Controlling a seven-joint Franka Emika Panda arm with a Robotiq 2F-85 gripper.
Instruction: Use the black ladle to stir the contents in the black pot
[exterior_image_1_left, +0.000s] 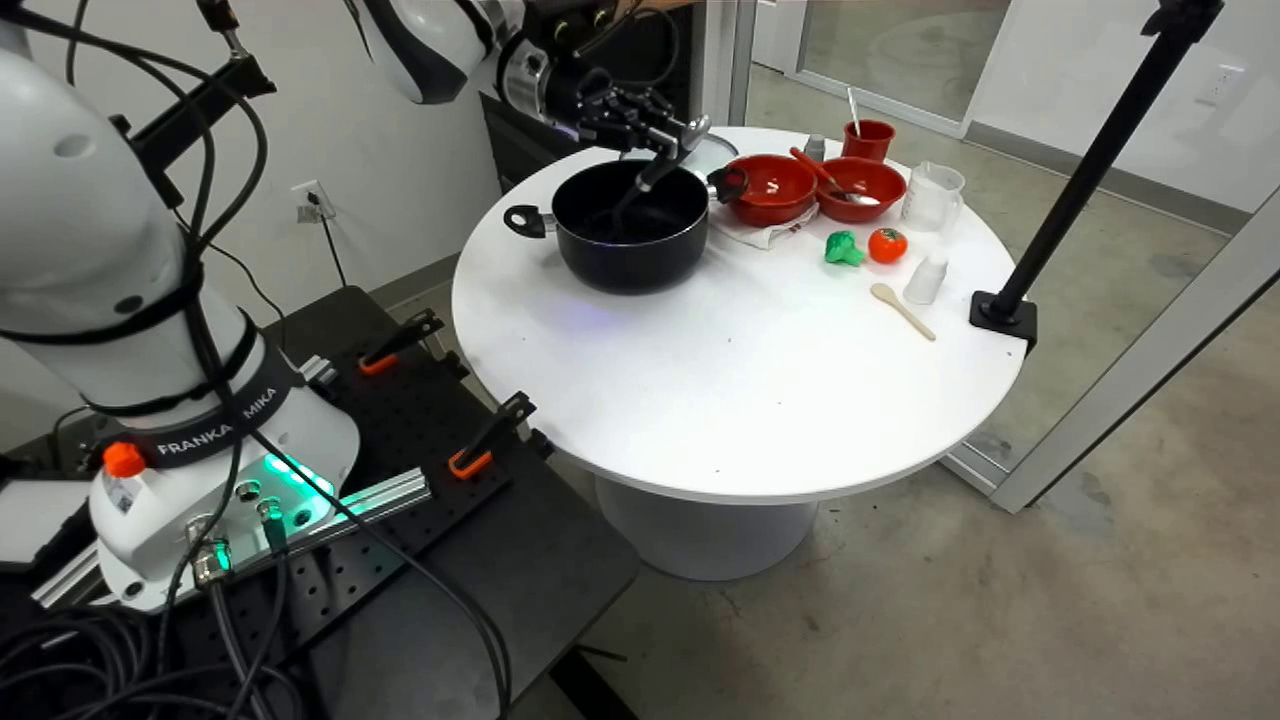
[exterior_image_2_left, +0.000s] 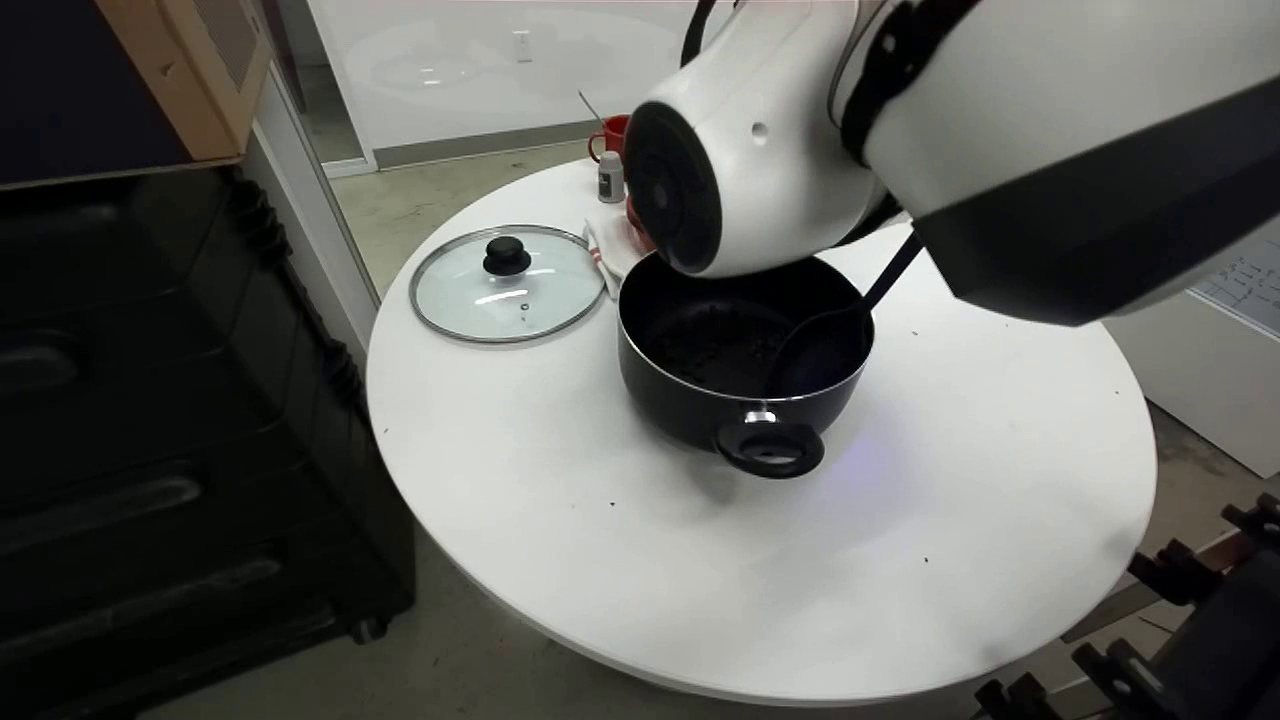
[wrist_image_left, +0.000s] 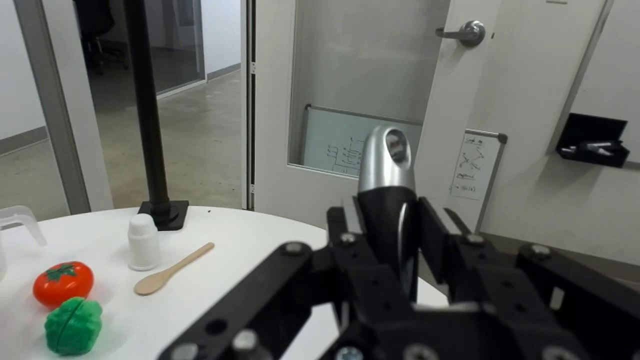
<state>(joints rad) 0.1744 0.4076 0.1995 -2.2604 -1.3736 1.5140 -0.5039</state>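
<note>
Tbl (exterior_image_1_left: 760, 390); ladle (wrist_image_left: 387, 212) tight btwn fingers (wrist_image_left: 434, 240)

Walls (exterior_image_1_left: 420, 180) white, with grey baseboard (exterior_image_1_left: 1100, 175). Floor (exterior_image_1_left: 900, 620) grey-brown, mottled. Table (exterior_image_1_left: 760, 400) round, white, on a pedestal (exterior_image_1_left: 710, 535); violet glow (exterior_image_2_left: 865, 465) on its top. Door (wrist_image_left: 360, 85) glazed, lever-handled. Whiteboard (wrist_image_left: 475, 177) bears handwriting. Drawers (exterior_image_2_left: 190, 430) black, beside the table.

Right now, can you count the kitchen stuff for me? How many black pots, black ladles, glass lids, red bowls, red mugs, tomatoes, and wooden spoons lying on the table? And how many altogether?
Black pot: 1
Black ladle: 0
Glass lid: 1
Red bowls: 2
Red mug: 1
Tomato: 1
Wooden spoon: 1
Total: 7
</note>
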